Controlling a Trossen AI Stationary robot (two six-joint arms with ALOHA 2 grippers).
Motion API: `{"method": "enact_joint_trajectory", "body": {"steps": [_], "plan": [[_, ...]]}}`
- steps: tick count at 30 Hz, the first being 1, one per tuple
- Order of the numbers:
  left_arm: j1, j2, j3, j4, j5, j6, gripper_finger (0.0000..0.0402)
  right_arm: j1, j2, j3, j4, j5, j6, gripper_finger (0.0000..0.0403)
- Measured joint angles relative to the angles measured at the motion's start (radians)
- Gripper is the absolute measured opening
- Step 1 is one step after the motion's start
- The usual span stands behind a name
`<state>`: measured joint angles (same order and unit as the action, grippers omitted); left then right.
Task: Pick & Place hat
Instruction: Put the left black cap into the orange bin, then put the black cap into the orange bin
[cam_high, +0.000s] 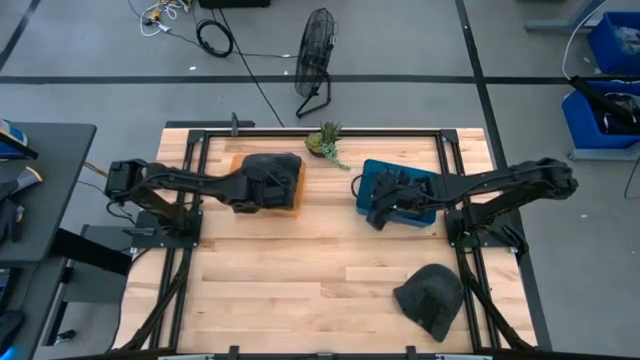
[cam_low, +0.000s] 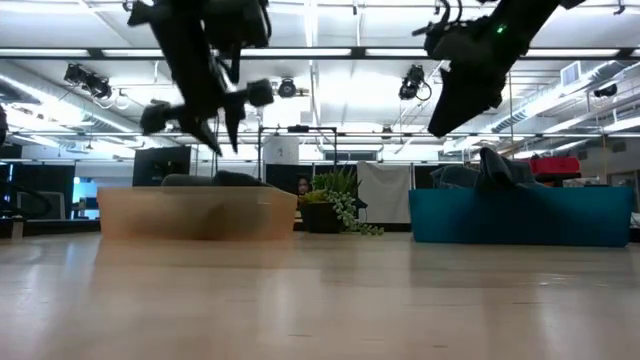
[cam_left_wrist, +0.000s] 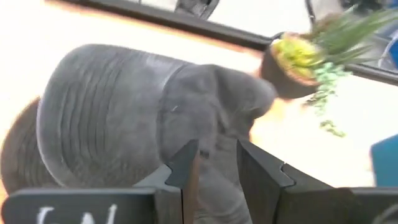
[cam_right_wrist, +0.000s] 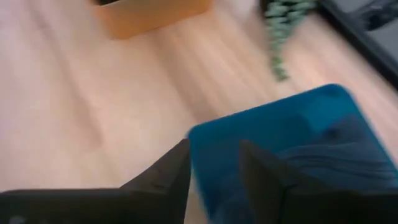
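Both arms hover, fingers parted: left gripper (cam_left_wrist: 211, 163) over orange bin's hat (cam_left_wrist: 124, 118), right gripper (cam_right_wrist: 214, 163) at blue bin's edge (cam_right_wrist: 199, 140).

A wide strip of bare table (cam_high: 290, 270) is lying open in the middle and front-left. The orange tray (cam_high: 290, 195), small plant (cam_high: 326, 142) and blue bin (cam_high: 372, 172) are crowding the back; a dark hat (cam_high: 432, 298) is blocking the front-right corner.

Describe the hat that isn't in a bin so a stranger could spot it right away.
Start at the wooden table and go to its front right corner, past the blue bin. The dark grey hat lies there alone on bare wood, while the other hats sit inside the bins.
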<state>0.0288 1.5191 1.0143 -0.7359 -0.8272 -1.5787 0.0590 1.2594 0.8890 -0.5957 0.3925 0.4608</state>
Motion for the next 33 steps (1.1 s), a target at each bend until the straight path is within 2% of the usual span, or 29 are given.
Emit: {"method": "enact_joint_trajectory", "body": {"steps": [7,11,14,18,23,29,31,33], "plan": [[-0.013,-0.030,0.064,-0.009,-0.037,0.203,0.0111,0.129,-0.082,0.000,-0.004,-0.180,0.034,0.0105],[-0.034,-0.031,0.067,-0.010,-0.062,0.237,0.0111,0.256,-0.096,0.001,-0.044,-0.218,0.085,0.0096],[-0.047,-0.031,0.067,-0.009,-0.064,0.238,0.0111,0.343,-0.096,0.001,-0.081,-0.285,0.168,0.0096],[-0.061,-0.031,0.067,-0.009,-0.064,0.241,0.0111,0.443,-0.096,0.001,-0.110,-0.431,0.315,0.0096],[-0.062,-0.031,0.067,-0.008,-0.071,0.240,0.0111,0.562,-0.089,0.001,-0.222,-0.500,0.614,0.0096],[-0.062,-0.030,0.066,-0.008,-0.071,0.240,0.0111,0.671,-0.053,0.001,-0.435,-0.642,0.991,0.0096],[-0.062,-0.030,0.063,-0.010,-0.071,0.240,0.0110,0.694,-0.036,0.001,-0.485,-0.700,1.077,0.0096],[-0.062,-0.030,0.063,-0.010,-0.072,0.240,0.0110,0.712,-0.021,0.001,-0.517,-0.716,1.132,0.0096]]}}
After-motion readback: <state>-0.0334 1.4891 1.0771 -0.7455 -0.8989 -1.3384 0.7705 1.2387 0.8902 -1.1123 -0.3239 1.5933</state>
